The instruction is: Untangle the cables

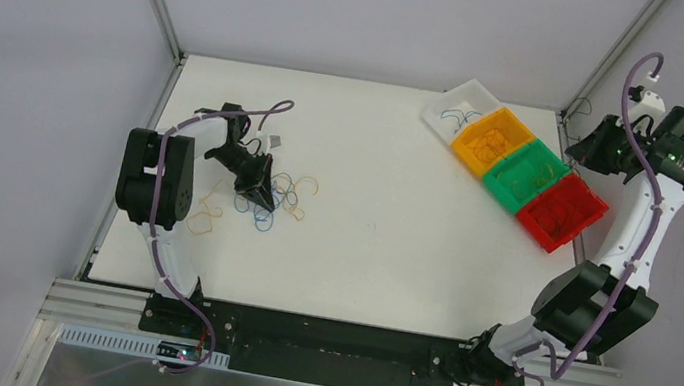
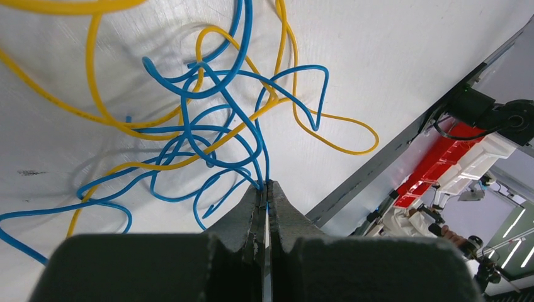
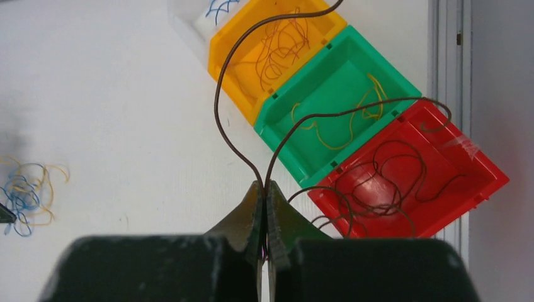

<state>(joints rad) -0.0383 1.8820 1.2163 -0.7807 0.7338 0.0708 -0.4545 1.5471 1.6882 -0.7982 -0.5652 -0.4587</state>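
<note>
The cables (image 1: pixel 275 196) lie in a blue and yellow tangle on the left of the white table. My left gripper (image 1: pixel 260 194) is down in that tangle, and in the left wrist view the left gripper (image 2: pixel 267 186) is shut on a blue cable (image 2: pixel 263 151), with yellow cable (image 2: pixel 340 148) looped through the blue ones. My right gripper (image 1: pixel 581 154) hangs at the far right, beside the bins. In the right wrist view the right gripper (image 3: pixel 264 186) is shut on a dark brown cable (image 3: pixel 217 107) that rises from the jaws in two strands.
A row of bins stands at the back right: white (image 1: pixel 462 104), orange (image 1: pixel 519 129), green (image 1: pixel 556 163) and red (image 1: pixel 595 206). The red bin (image 3: pixel 485 173) holds dark cables (image 3: pixel 390 170). Loose orange cables (image 1: pixel 203 224) lie left of the tangle. Grey frame posts border the table.
</note>
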